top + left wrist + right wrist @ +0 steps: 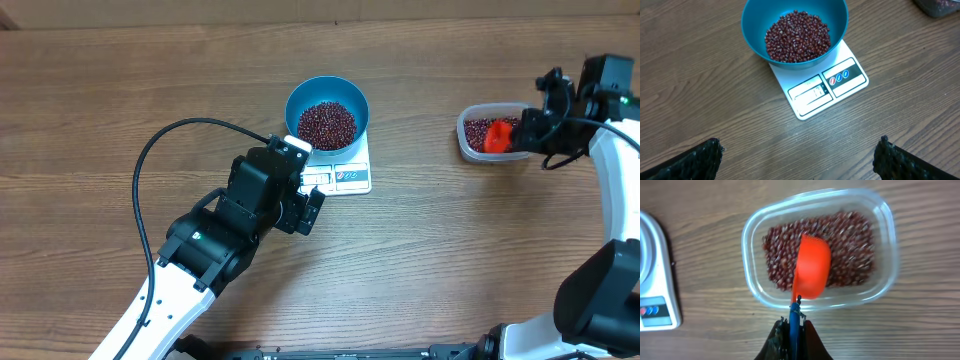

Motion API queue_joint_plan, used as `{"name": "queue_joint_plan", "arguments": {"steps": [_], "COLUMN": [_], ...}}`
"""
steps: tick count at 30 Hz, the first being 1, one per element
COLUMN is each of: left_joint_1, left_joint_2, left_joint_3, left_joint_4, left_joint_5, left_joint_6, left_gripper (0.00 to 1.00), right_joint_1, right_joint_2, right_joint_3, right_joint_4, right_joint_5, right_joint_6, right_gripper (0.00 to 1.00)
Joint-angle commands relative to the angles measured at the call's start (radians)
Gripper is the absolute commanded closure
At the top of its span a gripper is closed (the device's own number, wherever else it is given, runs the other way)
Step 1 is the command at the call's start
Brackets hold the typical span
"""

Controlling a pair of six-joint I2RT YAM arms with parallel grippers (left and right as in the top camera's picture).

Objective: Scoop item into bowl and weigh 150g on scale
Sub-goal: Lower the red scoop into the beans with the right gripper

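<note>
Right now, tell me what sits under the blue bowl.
The white scale is under the blue bowl; its display and buttons stick out in front. The rest of its top is covered by the bowl.

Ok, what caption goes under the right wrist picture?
The right gripper holds the red scoop at the clear tub of beans.

Table top (100, 90) showed matt wood grain; bowl (752, 30) and scoop (812, 265) were smooth plastic, scale (790, 80) glossy white plastic, tub (751, 240) clear and shiny.
</note>
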Motion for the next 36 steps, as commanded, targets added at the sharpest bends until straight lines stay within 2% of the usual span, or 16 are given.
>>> {"name": "queue_joint_plan", "arguments": {"steps": [1,4,6,10,13,36], "left_joint_1": [0.003,0.003,0.003,0.003,0.003,0.003], "left_joint_2": [0.004,0.004,0.004,0.004,0.004,0.004], "left_joint_3": [-0.001,-0.001,-0.001,-0.001,-0.001,-0.001], "left_joint_4": [0.002,0.002,0.002,0.002,0.002,0.002], "left_joint_5": [-0.010,-0.010,-0.010,-0.010,-0.010,-0.010], "left_joint_6": [-0.003,-0.003,-0.003,-0.003,-0.003,-0.003], "left_gripper": [0.00,0.00,0.01,0.01,0.01,0.00], "right_joint_1": [0.029,0.045,0.050,0.053,0.053,0.097], "right_joint_2": [-0.018,-0.018,-0.018,-0.018,-0.018,0.050], "right_joint_3": [0.064,0.073,0.073,0.073,0.073,0.061], "right_joint_4": [-0.008,0.000,0.011,0.053,0.051,0.056], "right_joint_5": [0.105,0.132,0.155,0.321,0.375,0.341], "right_joint_6": [0.003,-0.007,-0.077,-0.164,-0.211,-0.195], "right_gripper": [0.96,0.96,0.96,0.96,0.96,0.96]}}
